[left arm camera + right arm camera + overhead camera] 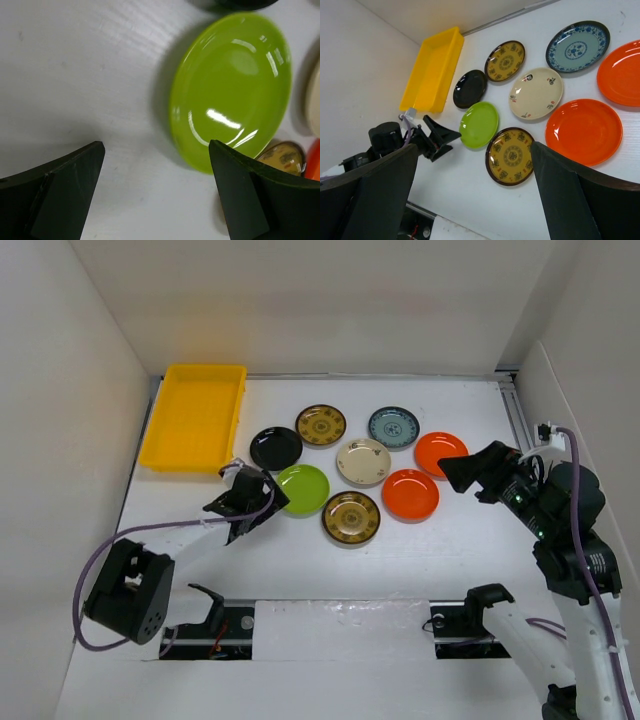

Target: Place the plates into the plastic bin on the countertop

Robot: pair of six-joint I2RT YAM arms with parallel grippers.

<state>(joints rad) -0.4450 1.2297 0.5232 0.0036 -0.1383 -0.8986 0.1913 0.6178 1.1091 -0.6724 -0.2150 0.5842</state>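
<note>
We see our left gripper [262, 502] wide open with nothing in it, low over the flat white surface [420, 560], just left of the round lime green plate [303, 489]. Our right gripper [452, 472], equally spread and empty, hangs raised at the right, beside the far round orange plate [436, 448]. Both plates lie on the surface, right of the shallow rectangular yellow plastic bin [195, 415] at far left.
</note>
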